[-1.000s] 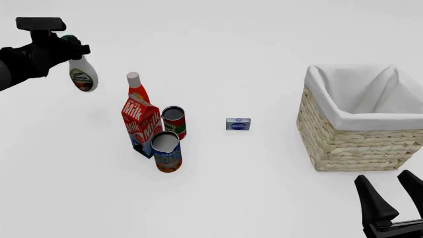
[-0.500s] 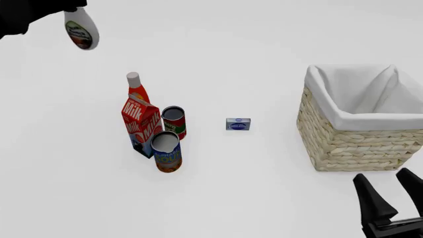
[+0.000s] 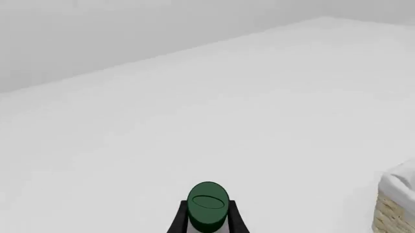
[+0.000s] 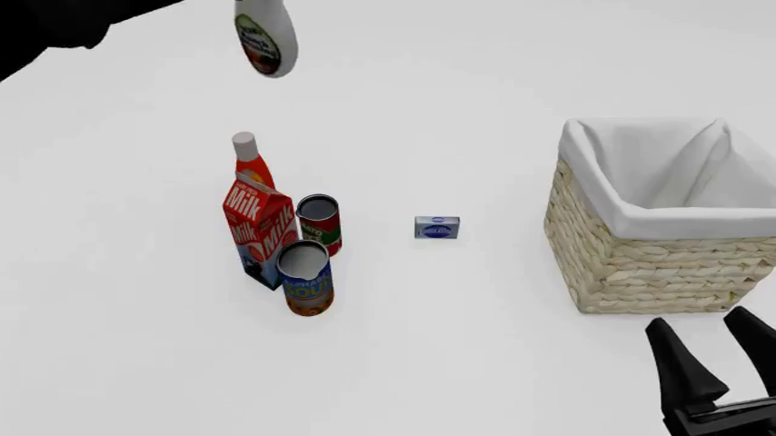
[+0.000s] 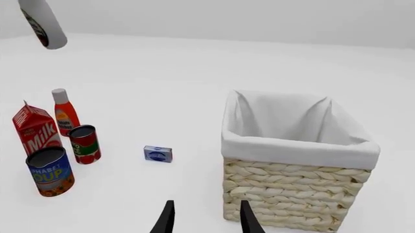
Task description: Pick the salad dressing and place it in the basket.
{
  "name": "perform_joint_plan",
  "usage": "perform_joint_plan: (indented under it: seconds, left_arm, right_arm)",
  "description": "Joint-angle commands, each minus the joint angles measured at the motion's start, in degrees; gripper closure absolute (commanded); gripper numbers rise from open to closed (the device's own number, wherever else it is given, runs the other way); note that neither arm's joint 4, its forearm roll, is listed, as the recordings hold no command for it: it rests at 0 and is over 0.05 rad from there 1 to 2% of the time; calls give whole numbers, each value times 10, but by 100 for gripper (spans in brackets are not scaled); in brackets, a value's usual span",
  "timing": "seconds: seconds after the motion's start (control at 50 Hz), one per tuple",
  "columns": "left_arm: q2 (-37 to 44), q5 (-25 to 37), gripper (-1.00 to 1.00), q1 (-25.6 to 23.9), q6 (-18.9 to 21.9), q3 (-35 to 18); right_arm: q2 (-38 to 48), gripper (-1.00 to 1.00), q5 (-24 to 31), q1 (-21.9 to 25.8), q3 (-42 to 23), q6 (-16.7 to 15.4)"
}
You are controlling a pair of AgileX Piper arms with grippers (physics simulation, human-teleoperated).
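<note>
The basket [image 4: 661, 213] sits at the front view's right edge, open top clear. The salad dressing [image 4: 265, 36] hangs high at upper left, long axis near vertical, well apart from it. The left gripper [image 3: 207, 221] clamps its green cap; the right gripper [image 4: 710, 363], nearer the basket, stands spread and empty.

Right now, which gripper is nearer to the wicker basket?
Right. The right gripper sits open just in front of the wicker basket, while the left gripper holds the salad dressing high above the table, far to its left.
</note>
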Motion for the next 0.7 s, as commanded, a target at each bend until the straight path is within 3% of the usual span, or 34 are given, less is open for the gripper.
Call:
perform_joint_plan:
  seconds: [0.02,0.36,0.7]
  left_arm:
    - [-22,-12,100,-108,4,44]
    - [-4,-63,100,-212,-15,117]
    - [34,-102,100,-263,-58,144]
  right_arm:
    - [-7,-100,6,1,-1,1]
    - [-35,-100,31,2,0,2]
    - [-37,-100,35,0,0,5]
